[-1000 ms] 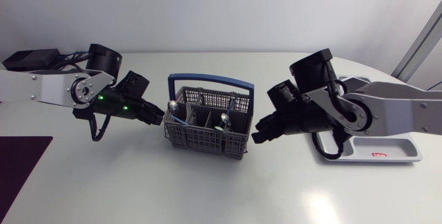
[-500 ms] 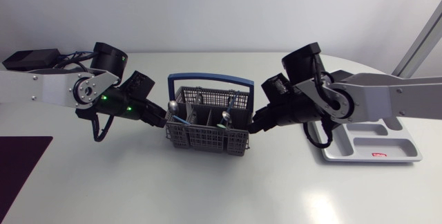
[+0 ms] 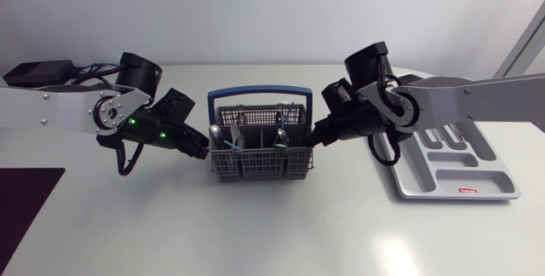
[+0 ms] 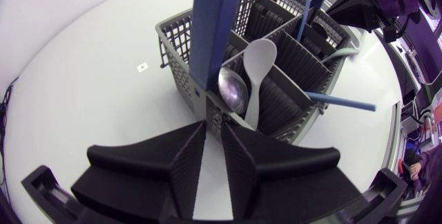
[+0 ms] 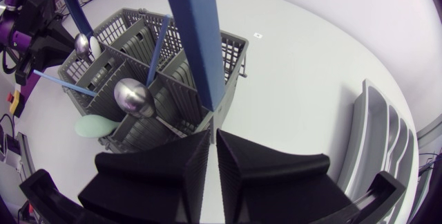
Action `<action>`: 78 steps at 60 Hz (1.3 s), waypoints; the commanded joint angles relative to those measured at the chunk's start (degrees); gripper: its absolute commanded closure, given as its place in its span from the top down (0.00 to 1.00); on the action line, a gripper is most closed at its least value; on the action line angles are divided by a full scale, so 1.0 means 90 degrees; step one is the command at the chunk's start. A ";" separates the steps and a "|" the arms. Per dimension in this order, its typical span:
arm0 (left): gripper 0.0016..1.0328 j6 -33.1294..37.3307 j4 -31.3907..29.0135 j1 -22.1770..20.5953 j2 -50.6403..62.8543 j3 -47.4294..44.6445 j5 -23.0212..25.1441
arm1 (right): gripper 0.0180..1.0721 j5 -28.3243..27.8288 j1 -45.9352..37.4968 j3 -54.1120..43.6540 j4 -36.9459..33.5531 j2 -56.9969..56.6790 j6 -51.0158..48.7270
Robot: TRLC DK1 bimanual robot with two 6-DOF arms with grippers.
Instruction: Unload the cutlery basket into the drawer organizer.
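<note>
The grey cutlery basket [image 3: 260, 150] with its blue handle [image 3: 259, 93] stands mid-table between my arms. My left gripper [image 3: 203, 146] is pressed, nearly shut, against the outside of the basket's left end wall, and in the left wrist view that wall [image 4: 181, 51] runs across in front of the fingertips [image 4: 214, 133]. My right gripper [image 3: 317, 136] is pressed, nearly shut, against the outside of the right end wall, seen close in the right wrist view [image 5: 213, 135]. Inside stand a metal spoon [image 4: 233, 89], a pale spoon [image 4: 259, 57] and blue-handled pieces [image 5: 160, 44]. The grey drawer organizer [image 3: 494, 189] lies at the right.
A dark purple mat [image 3: 25, 199] lies at the table's front left corner. The organizer's long compartments [image 5: 383, 141] lie beyond the right gripper, away from the basket. Bare white tabletop surrounds the basket in front and behind.
My right gripper has moved toward the back at the basket's right end, and the left one has moved only slightly at the other end. The basket has turned square and shifted toward the back.
</note>
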 commanded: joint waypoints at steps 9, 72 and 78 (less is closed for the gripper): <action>0.21 0.0019 0.0125 -0.0071 -0.0072 0.0195 0.0151 | 0.15 -0.0018 0.0413 -0.0092 0.0108 -0.0117 -0.0080; 0.64 0.1005 -0.0246 0.1199 -0.1850 -0.0323 0.0619 | 0.87 0.0402 0.0023 -0.1118 -0.0185 -0.1299 -0.0490; 0.64 0.1386 -0.0334 0.1189 -0.2348 -0.0665 0.1049 | 0.90 0.0266 0.0013 -0.1284 -0.0185 -0.1572 -0.0578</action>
